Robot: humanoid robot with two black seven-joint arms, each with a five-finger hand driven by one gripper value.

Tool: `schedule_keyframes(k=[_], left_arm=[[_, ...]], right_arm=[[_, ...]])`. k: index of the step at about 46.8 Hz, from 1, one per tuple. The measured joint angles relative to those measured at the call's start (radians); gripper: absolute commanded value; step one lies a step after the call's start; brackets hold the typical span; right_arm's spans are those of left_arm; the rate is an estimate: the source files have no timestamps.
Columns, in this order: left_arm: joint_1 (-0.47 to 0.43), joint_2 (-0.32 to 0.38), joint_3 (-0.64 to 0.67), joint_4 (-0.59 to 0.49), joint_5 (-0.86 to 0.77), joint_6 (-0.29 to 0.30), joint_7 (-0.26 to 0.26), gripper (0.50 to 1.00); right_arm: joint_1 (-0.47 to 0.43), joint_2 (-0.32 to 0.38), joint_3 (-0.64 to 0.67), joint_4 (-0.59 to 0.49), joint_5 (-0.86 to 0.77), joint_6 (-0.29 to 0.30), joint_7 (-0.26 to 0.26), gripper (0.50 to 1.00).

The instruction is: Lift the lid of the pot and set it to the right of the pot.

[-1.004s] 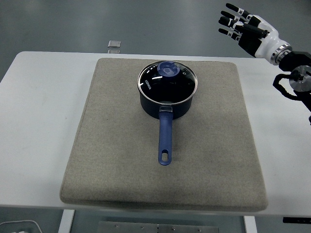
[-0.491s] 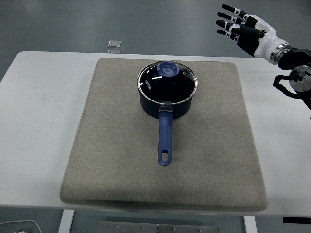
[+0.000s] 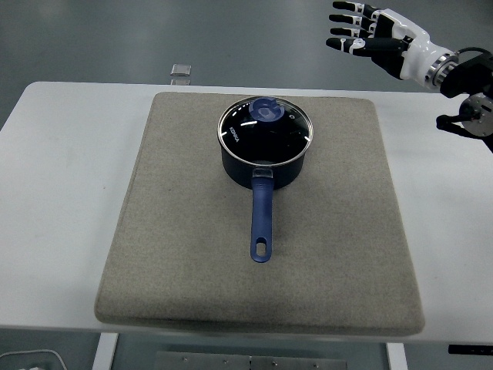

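Note:
A dark blue saucepan (image 3: 266, 166) stands on the grey mat (image 3: 177, 231), its long blue handle (image 3: 261, 220) pointing toward the near edge. A glass lid (image 3: 266, 129) with a blue knob (image 3: 266, 109) sits closed on the pot. My right hand (image 3: 356, 33) is high at the top right, beyond the table's far edge, fingers spread and holding nothing. It is well apart from the pot, up and to its right. The left arm does not show.
The mat covers the middle of the white table (image 3: 54, 177). A small silver object (image 3: 180, 72) lies on the floor beyond the far edge. Bare mat lies to the right of the pot (image 3: 354, 177).
My right hand has moved left and slightly up, from the far right corner toward the pot's side. The pot and lid have not moved.

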Motion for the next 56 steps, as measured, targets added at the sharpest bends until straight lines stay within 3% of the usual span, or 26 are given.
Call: schedule_keyframes(k=[7,22,34,56], left_arm=[[0.0,0.0,0.0,0.0,0.0,0.0,0.0,1.0],[0.0,0.0,0.0,0.0,0.0,0.0,0.0,1.0],[0.0,0.0,0.0,0.0,0.0,0.0,0.0,1.0],[0.0,0.0,0.0,0.0,0.0,0.0,0.0,1.0]], right_arm=[[0.007,-0.002,0.001,0.002,-0.114,0.077,0.002,0.905],[0.08,0.013,-0.055,0.017,-0.33,0.1,0.008,0.905],[0.142,0.02,-0.103,0.063,-0.441,0.172,0.041,0.905],[0.262,0.141,-0.268,0.062,-0.693,0.162,0.064,0.905]])
